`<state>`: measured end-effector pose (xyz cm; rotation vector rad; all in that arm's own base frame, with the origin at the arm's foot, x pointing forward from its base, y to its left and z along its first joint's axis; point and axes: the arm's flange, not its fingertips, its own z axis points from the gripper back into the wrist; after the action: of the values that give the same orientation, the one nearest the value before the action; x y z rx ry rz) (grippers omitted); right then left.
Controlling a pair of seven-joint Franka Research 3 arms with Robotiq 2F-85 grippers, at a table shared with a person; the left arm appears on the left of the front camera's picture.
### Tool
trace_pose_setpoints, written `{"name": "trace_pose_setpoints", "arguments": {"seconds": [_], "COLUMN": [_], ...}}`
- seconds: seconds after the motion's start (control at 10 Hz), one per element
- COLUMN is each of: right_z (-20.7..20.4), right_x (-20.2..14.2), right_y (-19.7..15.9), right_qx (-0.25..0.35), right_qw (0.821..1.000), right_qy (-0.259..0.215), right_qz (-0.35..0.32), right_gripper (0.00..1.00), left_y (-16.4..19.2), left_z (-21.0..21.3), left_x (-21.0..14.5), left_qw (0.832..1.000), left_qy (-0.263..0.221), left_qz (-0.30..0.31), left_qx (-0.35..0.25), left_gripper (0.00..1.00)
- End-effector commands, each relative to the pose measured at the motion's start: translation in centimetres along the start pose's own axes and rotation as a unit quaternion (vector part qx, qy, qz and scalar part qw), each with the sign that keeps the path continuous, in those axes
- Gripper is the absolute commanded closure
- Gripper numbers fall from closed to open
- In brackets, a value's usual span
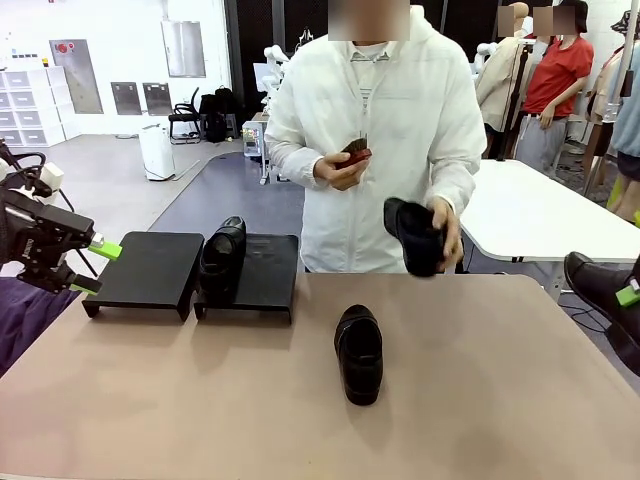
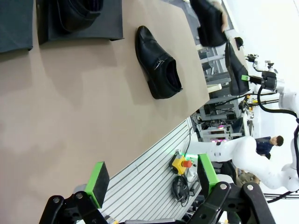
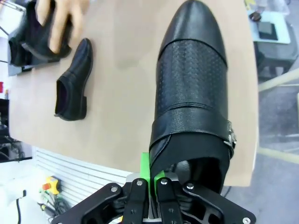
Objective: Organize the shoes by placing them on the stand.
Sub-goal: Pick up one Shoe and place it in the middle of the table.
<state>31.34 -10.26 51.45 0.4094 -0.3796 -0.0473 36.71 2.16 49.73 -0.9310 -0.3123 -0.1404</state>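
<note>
Four shoes to place, one done. First shoe [image 1: 222,258] standing on the left part of the right section of the stand [image 1: 150,270]. Second shoe [image 1: 359,353] lying mid-desk [image 1: 480,400], well apart from the stand. Third shoe [image 1: 415,235] gripped in the person's hand [image 1: 447,222] above the far edge. Fourth shoe [image 3: 191,93] at the desk's right side, pinched at the heel collar by the clenched right pincer [image 3: 150,176]. Left pincer [image 1: 93,268] released, jaws wide, grasping nothing, hovering at the left just beside the bare left section.

Step in hand, apparently: carrying the fourth shoe to the stand. Next move, probably: swing left across the desk, keep clear of the second shoe and the person's hand, lower sole-down onto a bare part of the stand, then let go.

Hard to make out: most of the fourth shoe, cut off by the front view's right edge; a small dark red thing [image 1: 355,152] in the person's other hand, unidentifiable.
</note>
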Motion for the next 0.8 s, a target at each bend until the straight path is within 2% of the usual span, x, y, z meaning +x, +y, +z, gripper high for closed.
{"name": "trace_pose_setpoints", "arguments": {"seconds": [0.0, 0.1, 0.2, 0.3, 0.4, 0.7], "right_z": [-2.1, -2.2, -0.9, 0.8, 2.8, 6.7], "right_x": [1.3, 1.9, 2.3, 2.3, 0.9, -3.0], "right_y": [3.5, 5.7, 4.6, 1.7, -0.9, -5.9], "right_qx": [0.029, -0.005, -0.036, -0.051, -0.044, -0.04], "right_qw": [0.999, 0.999, 0.999, 0.998, 0.997, 0.987], "right_qy": [-0.013, -0.016, -0.027, -0.035, -0.036, -0.073], "right_qz": [0.043, 0.051, 0.021, -0.023, -0.05, -0.138], "right_gripper": [1.0, 1.0, 1.0, 1.0, 1.0, 1.0], "left_y": [-0.1, -0.1, -0.1, -0.1, -0.1, -0.1], "left_z": [0.2, 0.2, 0.2, 0.2, 0.2, 0.2], "left_x": [-0.1, -0.1, -0.1, -0.1, -0.1, -0.1], "left_qw": [1.0, 1.0, 1.0, 1.0, 1.0, 1.0], "left_qy": [0.003, 0.003, 0.003, 0.003, 0.003, 0.003], "left_qz": [0.002, 0.002, 0.002, 0.002, 0.002, 0.002], "left_qx": [0.001, 0.001, 0.001, 0.001, 0.001, 0.001], "left_gripper": [0.02, 0.02, 0.02, 0.02, 0.02, 0.02]}}
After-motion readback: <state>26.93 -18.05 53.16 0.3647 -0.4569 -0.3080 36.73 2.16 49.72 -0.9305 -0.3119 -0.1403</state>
